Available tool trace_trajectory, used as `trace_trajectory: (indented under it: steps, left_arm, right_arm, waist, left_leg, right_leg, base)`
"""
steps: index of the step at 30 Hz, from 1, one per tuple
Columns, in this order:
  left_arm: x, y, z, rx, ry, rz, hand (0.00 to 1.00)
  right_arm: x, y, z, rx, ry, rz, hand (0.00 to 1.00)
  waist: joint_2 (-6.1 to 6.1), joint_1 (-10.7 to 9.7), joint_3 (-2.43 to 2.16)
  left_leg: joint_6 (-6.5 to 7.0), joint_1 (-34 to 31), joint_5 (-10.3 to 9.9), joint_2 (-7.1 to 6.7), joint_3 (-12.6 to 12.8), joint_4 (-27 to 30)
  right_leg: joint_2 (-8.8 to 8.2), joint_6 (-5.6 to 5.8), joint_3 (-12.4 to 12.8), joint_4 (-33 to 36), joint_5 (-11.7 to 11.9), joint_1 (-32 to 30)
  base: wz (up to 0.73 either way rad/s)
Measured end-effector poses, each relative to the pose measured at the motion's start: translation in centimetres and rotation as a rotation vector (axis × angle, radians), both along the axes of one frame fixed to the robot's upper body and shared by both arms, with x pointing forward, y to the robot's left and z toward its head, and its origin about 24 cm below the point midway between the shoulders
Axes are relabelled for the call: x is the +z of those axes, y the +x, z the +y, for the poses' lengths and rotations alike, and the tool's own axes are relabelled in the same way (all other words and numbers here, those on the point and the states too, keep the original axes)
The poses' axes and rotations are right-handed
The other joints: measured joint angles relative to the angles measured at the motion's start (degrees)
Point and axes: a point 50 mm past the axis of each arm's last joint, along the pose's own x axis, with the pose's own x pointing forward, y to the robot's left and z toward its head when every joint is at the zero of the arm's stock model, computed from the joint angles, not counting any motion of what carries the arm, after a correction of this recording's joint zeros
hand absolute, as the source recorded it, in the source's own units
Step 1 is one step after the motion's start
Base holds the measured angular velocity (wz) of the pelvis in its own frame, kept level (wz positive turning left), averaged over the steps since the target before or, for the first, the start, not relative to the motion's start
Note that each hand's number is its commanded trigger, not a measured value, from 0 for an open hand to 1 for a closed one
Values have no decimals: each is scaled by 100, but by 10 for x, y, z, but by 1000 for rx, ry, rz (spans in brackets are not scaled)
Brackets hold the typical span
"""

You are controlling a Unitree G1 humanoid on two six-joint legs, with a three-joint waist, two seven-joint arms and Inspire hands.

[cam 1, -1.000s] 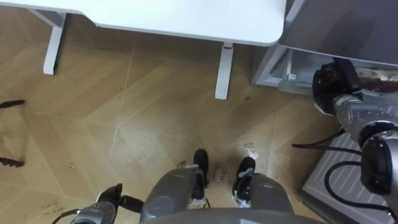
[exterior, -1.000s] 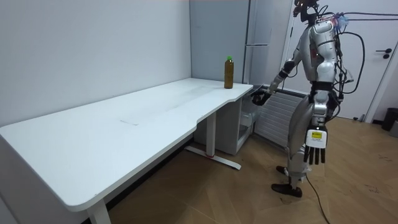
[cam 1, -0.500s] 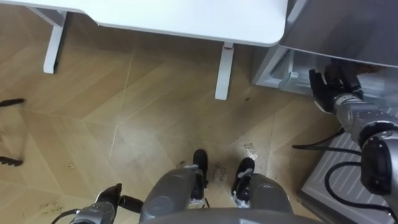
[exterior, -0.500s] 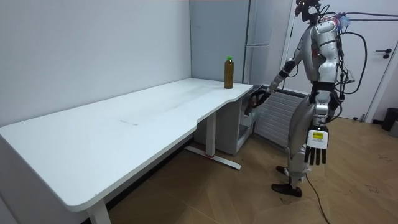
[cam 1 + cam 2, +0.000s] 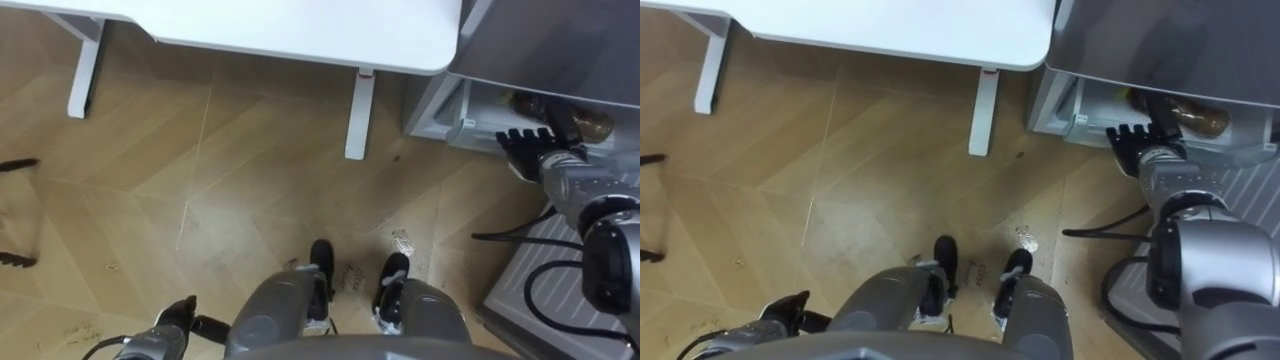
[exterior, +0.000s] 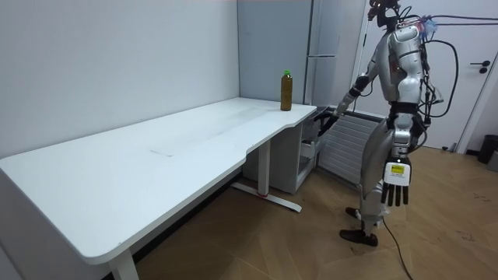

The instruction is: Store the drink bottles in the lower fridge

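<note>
A brown drink bottle [image 5: 565, 117] lies on its side inside the open lower fridge compartment [image 5: 470, 125], also seen as the bottle [image 5: 1185, 117]. My right hand [image 5: 528, 147] is just in front of it with straight fingers, open and holding nothing. A second brown bottle with a green cap [image 6: 286, 91] stands upright on the far corner of the white table [image 6: 156, 155], next to the tall grey fridge [image 6: 327, 39]. My left hand [image 6: 395, 183] hangs open at my side. I stand facing the fridge, right arm stretched toward it.
The table's white leg [image 5: 358, 112] stands on the wood floor left of the fridge. A white ribbed panel [image 5: 560, 275] lies low on my right. Black objects [image 5: 15, 215] sit at the floor's left edge.
My right hand went from curled round the brown bottle to open. The bottle now lies in the lower fridge, and the hand has drawn slightly back from it.
</note>
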Motion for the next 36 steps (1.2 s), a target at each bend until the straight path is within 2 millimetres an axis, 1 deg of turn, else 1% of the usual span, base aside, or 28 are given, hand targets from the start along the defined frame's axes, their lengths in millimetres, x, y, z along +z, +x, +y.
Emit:
trace_trajectory:
  steps: [6,11,14,15,16,20,22,23,24,25,26,28,29,30,31,32,34,36]
  left_arm:
    - [0,-3,1,-4,1,8,0]
    - [0,-3,1,-4,-1,8,0]
    - [0,-5,2,8,-2,10,0]
    - [0,-6,4,29,-2,9,0]
    - [0,-7,6,48,-1,7,0]
    - [2,-7,11,58,-12,-5,0]
    - [3,-5,15,86,-7,-26,0]
    - [4,-4,16,91,-5,-33,0]
    - [5,-3,18,99,-2,-47,0]
    - [5,-2,19,109,-2,-57,0]
    - [5,-1,19,111,-1,-62,0]
    - [6,0,20,121,-2,-76,0]
    - [6,0,20,123,-2,-78,0]
    - [6,1,20,128,-3,-83,0]
    - [7,2,20,134,-6,-95,0]
    - [7,2,20,134,-6,-99,0]
    - [6,-6,21,149,-3,-98,0]
    - [6,-13,24,175,6,-91,0]
  right_arm:
    - [0,0,0,7,-13,5,0]
    - [-3,-5,-4,34,-48,3,0]
    - [-9,-14,-6,31,-49,9,0]
    - [-14,-20,-8,27,-49,24,0]
    - [-18,-26,-9,24,-50,39,0]
    - [-25,-37,-10,56,-76,47,0]
    - [-34,-51,-12,72,-89,72,0]
    - [-36,-55,-13,75,-92,84,0]
    - [-40,-62,-14,83,-100,107,0]
    - [-42,-66,-14,106,-117,127,0]
    - [-43,-66,-14,116,-125,132,0]
    - [-45,-71,-15,157,-151,147,0]
    - [-46,-73,-15,170,-160,154,0]
    - [-49,-78,-15,189,-172,168,0]
    - [-52,-84,-16,209,-184,185,0]
    - [-54,-89,-17,220,-190,196,0]
    - [-61,-104,-18,253,-201,229,0]
    - [-64,-113,-18,263,-204,249,0]
  waist:
    - [1,-5,0]
    - [-2,-19,-2]
    - [-7,-33,-4]
    - [-8,-39,-3]
    - [-25,-48,-5]
    - [-87,-134,-21]
    - [-128,-186,-49]
    - [-141,-187,-51]
    - [-156,-215,-65]
    - [-168,-227,-77]
    - [-170,-256,-78]
    - [-181,-345,-93]
    - [-188,-348,-108]
    - [-188,-368,-143]
    - [-184,-399,-158]
    - [-190,-428,-162]
    - [-192,-456,-180]
    - [-208,-473,-189]
  left_leg:
    - [1,2,-1,-1,8,10]
    - [0,29,-1,1,-7,12]
    - [-1,124,-3,-2,-7,-10]
    - [-1,211,-4,-1,-19,-22]
    - [-2,320,-7,-4,-22,-69]
    - [-9,498,-11,7,-10,-124]
    - [-23,664,-21,38,-10,-180]
    - [-28,706,-24,42,-8,-191]
    - [-33,777,-37,56,-9,-193]
    - [-41,826,-47,64,-5,-196]
    - [-43,852,-49,69,-1,-199]
    - [-53,974,-54,82,12,-236]
    - [-57,1003,-56,82,0,-248]
    - [-64,1037,-61,83,-18,-257]
    - [-72,1089,-67,85,-25,-270]
    - [-79,1138,-73,86,-26,-280]
    - [-96,1346,-95,87,-22,-356]
    - [-111,1534,-104,87,-21,-449]
  right_leg:
    - [1,5,1,10,6,12]
    - [9,5,-5,7,6,52]
    - [10,15,-24,-23,-1,158]
    - [17,17,-48,-83,-2,277]
    - [35,28,-53,-110,-9,378]
    - [86,37,-69,-244,-6,586]
    - [137,37,-124,-427,50,823]
    - [145,38,-119,-458,54,871]
    - [171,39,-125,-502,72,980]
    - [187,38,-111,-526,80,1038]
    - [194,38,-109,-544,85,1066]
    - [219,33,-94,-608,101,1191]
    - [221,33,-85,-615,101,1208]
    - [230,33,-94,-662,101,1252]
    - [241,33,-129,-724,109,1335]
    - [245,34,-132,-750,108,1381]
    - [267,40,-130,-824,108,1576]
    - [285,44,-106,-891,103,1738]
  base:
    - [0]
    - [1]
    - [4]
    - [5]
    - [4]
    - [1]
    - [5]
    - [0]
    - [-4]
    - [-3]
    - [-7]
    - [-5]
    - [0]
    - [0]
    - [7]
    - [4]
    - [-5]
    - [-8]
